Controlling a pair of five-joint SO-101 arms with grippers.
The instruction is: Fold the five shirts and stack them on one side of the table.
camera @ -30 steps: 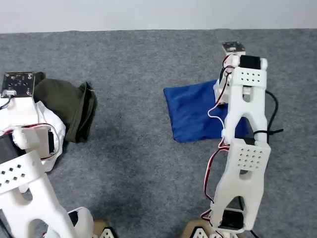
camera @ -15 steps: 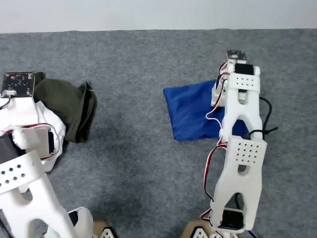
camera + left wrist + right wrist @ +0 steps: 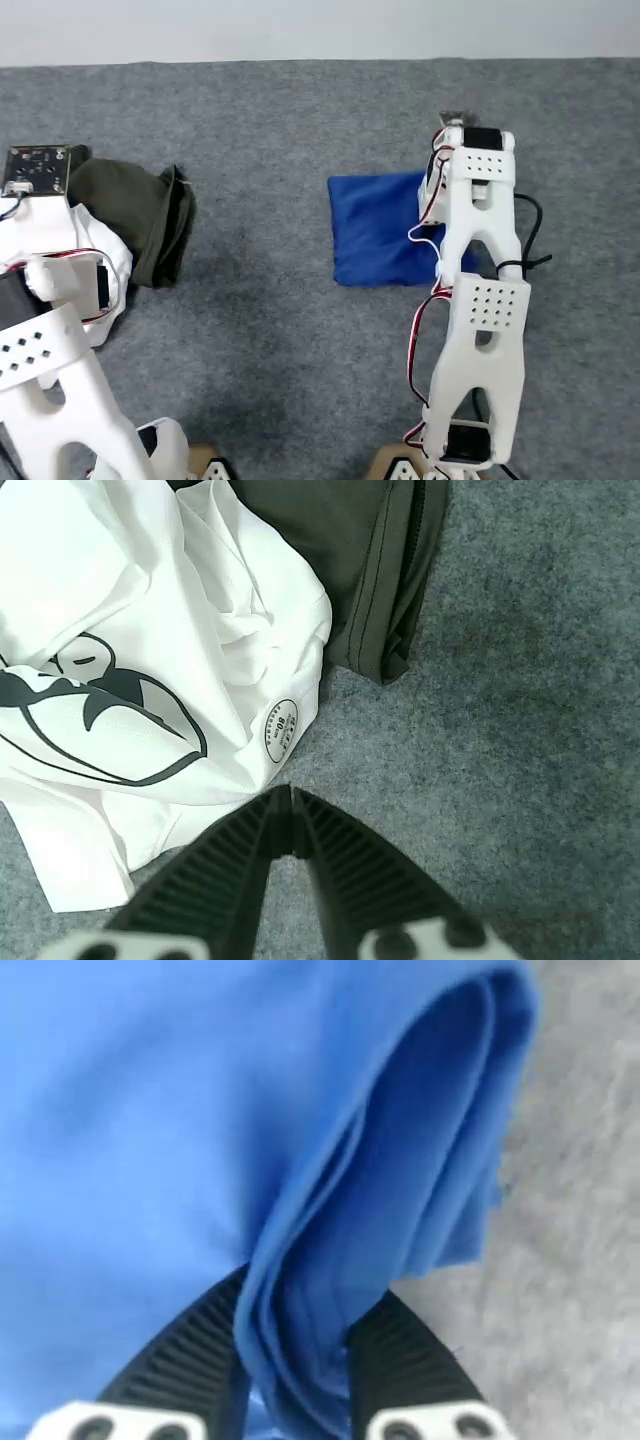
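Toward the worktop's [image 3: 270,330] right edge, right hand [image 3: 290,1360] pinches blue shirt [image 3: 375,230].
Left hand [image 3: 291,825] pressed together by white shirt [image 3: 130,680].

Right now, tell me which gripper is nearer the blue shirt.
Right. The right gripper pinches a fold of the blue shirt; the left gripper sits shut by the white shirt, across the table.

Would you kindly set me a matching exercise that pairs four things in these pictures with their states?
Things:
1. blue shirt
2. white shirt
3. green shirt
4. left gripper

States:
a. shut on nothing, over the carpet
b. bears a black drawing
c. pinched by the right gripper
d. dark and plain, beside the white one

Pairs: 1-c, 2-b, 3-d, 4-a.
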